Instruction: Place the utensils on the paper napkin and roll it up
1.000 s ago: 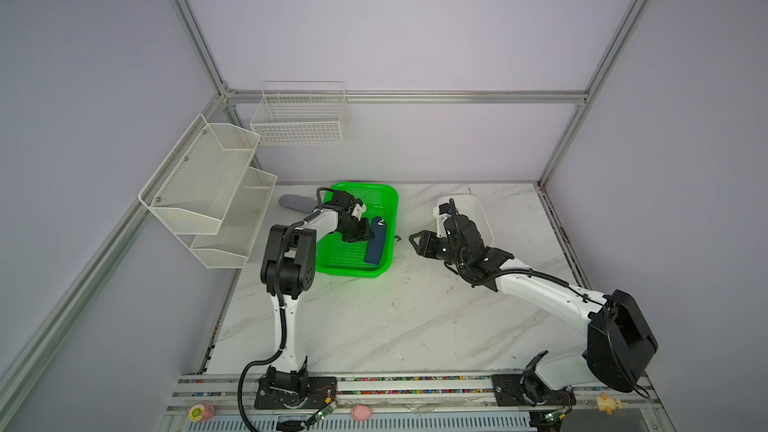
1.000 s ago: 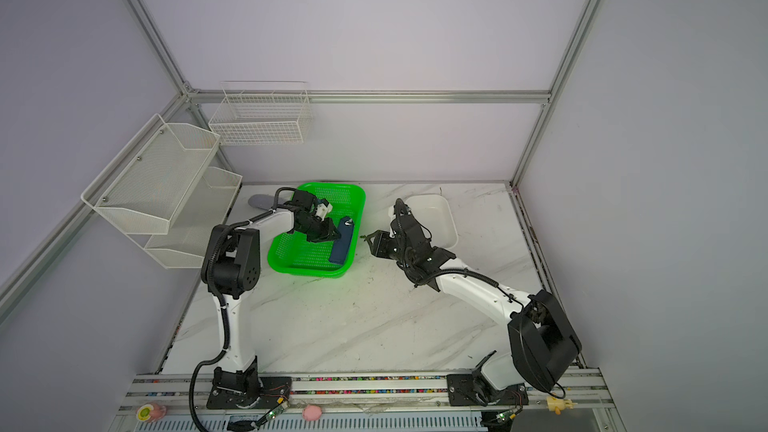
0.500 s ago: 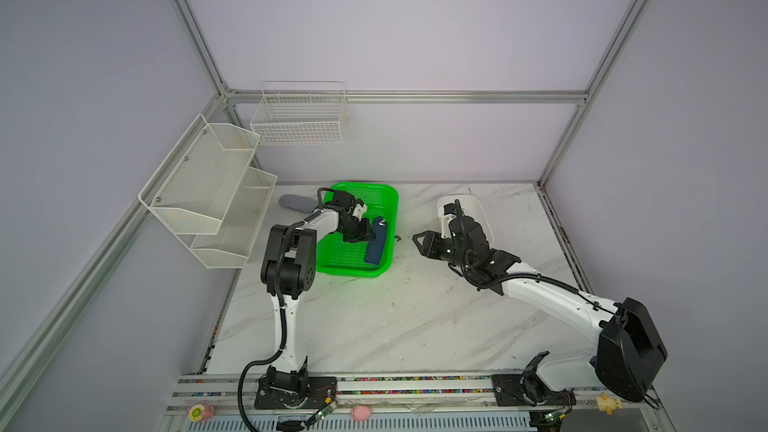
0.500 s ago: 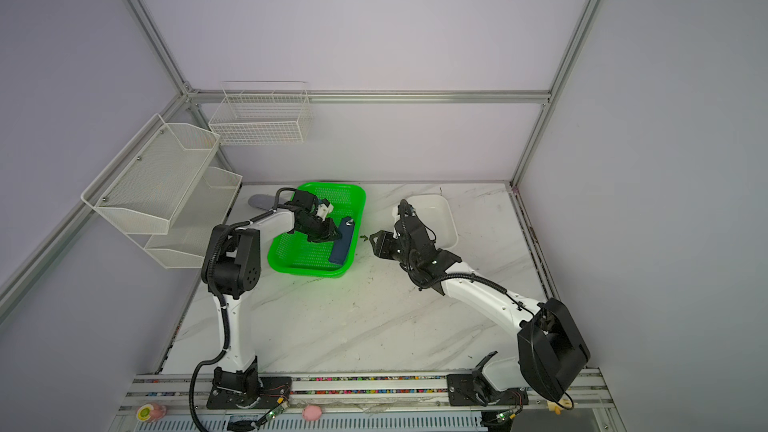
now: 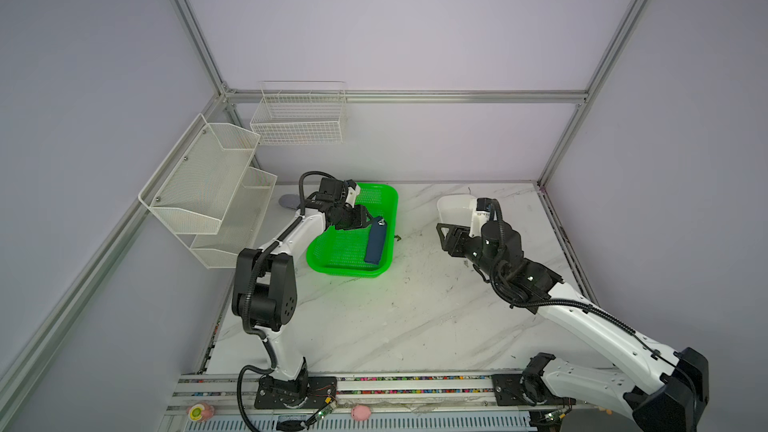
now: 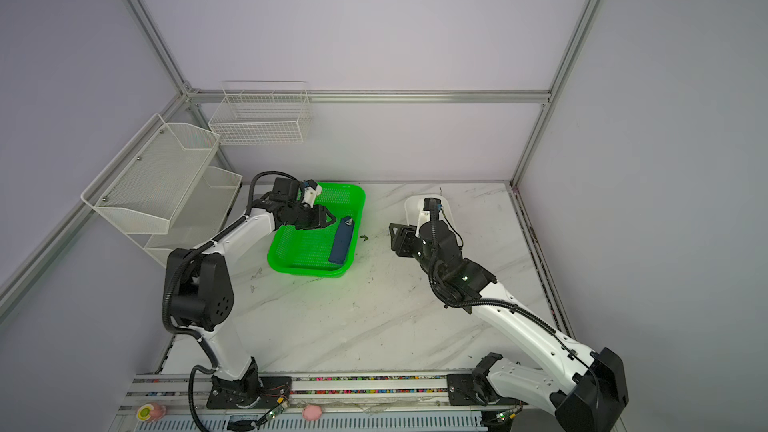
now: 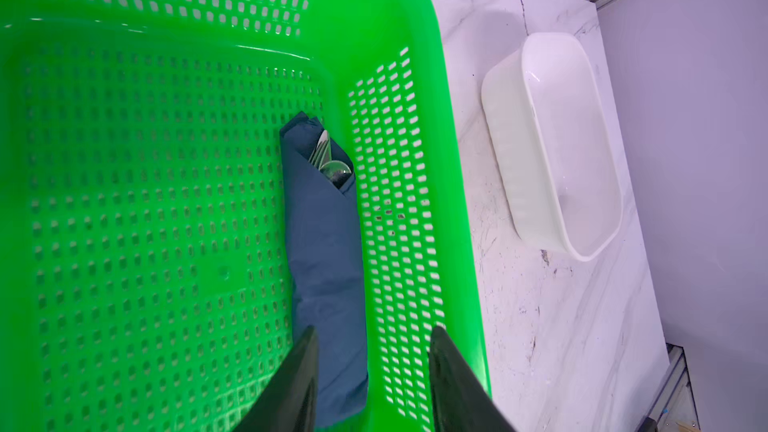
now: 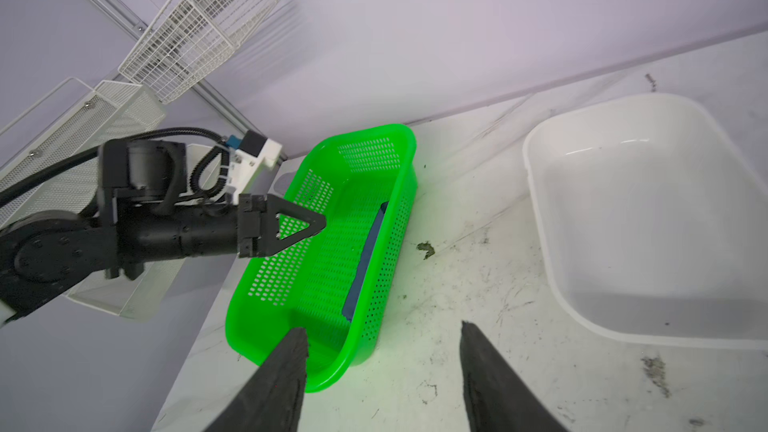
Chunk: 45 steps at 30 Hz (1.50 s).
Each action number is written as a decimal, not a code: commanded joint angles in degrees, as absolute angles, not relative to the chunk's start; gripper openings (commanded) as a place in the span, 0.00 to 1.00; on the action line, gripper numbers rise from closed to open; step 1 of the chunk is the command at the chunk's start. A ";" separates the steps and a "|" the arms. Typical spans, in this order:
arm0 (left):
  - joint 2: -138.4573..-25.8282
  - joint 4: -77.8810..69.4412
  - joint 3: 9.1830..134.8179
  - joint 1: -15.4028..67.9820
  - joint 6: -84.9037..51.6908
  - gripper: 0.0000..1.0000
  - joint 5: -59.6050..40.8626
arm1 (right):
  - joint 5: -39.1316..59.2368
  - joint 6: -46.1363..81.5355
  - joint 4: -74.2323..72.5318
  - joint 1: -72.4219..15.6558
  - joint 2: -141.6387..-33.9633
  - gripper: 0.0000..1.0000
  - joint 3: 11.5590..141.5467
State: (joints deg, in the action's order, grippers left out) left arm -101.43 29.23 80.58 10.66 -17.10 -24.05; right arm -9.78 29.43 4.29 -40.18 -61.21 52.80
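Left claw [image 7: 372, 336] was found spread. Its two dark fingers [image 7: 299, 371] stood apart above the near end of the paper napkin [image 7: 324, 251], with nothing pinched between them. One finger overlapped the roll's edge in the wrist view, and contact there could not be confirmed. In both top views this claw [image 5: 365, 218] [image 6: 328, 218] hung inside the green basket [image 5: 351, 274] [image 6: 307, 272], near the roll's far end.

The paper napkin [image 5: 376, 243] [image 6: 343, 243] was rolled into a narrow navy tube. It lay flat on the basket floor, hard against the perforated side wall [image 7: 390, 160] nearest the right arm. The utensils [image 7: 328, 157] were wrapped inside it; only fork tines and a spoon bowl showed at the open end. The knife could not be made out.

Right claw [image 8: 383, 330] was likewise spread and held nothing. It hovered over the bare bench [image 8: 478, 284], beside the white tray. In both top views it [image 5: 442, 232] [image 6: 395, 234] overlapped the white tray's left edge, apart from the basket.

The white tray [image 8: 644, 243] [image 7: 540, 160] rested on the marble-patterned bench [image 5: 395, 317], well clear of the basket. Dark scuffs and a small green scrap [image 8: 426, 248] marked the surface between them. White wire shelves [image 5: 199, 184] hung on the wall beyond the left arm.
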 commanded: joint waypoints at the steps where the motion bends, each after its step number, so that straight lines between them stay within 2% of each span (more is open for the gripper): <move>1: -93.55 24.25 72.55 10.74 -18.22 0.42 -20.11 | -18.99 25.85 7.11 -40.32 -57.48 0.69 49.97; 4: -85.43 20.92 65.71 10.73 -18.36 0.47 -15.88 | -25.91 22.55 6.75 -40.17 -54.57 0.83 47.56; 7: -75.14 16.93 57.78 10.65 -18.92 0.54 -10.45 | -36.99 19.75 5.72 -40.00 -52.94 0.97 43.68; 10: -65.33 12.73 49.88 10.43 -18.82 0.66 -4.13 | -46.35 16.65 4.04 -39.61 -52.70 0.97 40.18; 13: -56.59 11.60 43.78 10.28 -18.62 0.72 3.70 | -51.77 12.90 -1.62 -37.99 -52.30 0.97 34.99; 15: -51.18 11.22 39.43 10.21 -18.83 0.79 9.85 | -51.06 9.28 -9.38 -34.92 -51.28 0.97 29.87; 20: -40.53 9.88 30.66 10.11 -18.85 0.98 21.28 | -40.20 6.34 -22.82 -22.98 -49.67 0.97 20.87; 25: -34.19 5.73 24.08 10.11 -19.03 1.00 30.68 | -34.71 6.36 -37.36 -16.12 -56.95 0.97 16.46; 27: -33.71 2.17 21.37 10.11 -17.90 1.00 33.61 | -33.76 4.38 -47.77 -15.94 -62.46 0.97 14.19; 31: -36.19 -5.22 17.25 10.05 -12.70 1.00 35.95 | -28.37 -0.91 -59.59 -15.69 -70.45 0.97 14.48; 37: -46.92 -18.36 13.89 9.96 -8.85 1.00 36.17 | -22.47 -6.26 -67.96 -14.31 -83.38 0.97 18.92; 45: -60.05 -32.40 13.35 9.42 -4.91 1.00 31.62 | -11.66 -7.41 -78.71 -9.31 -91.01 0.97 19.95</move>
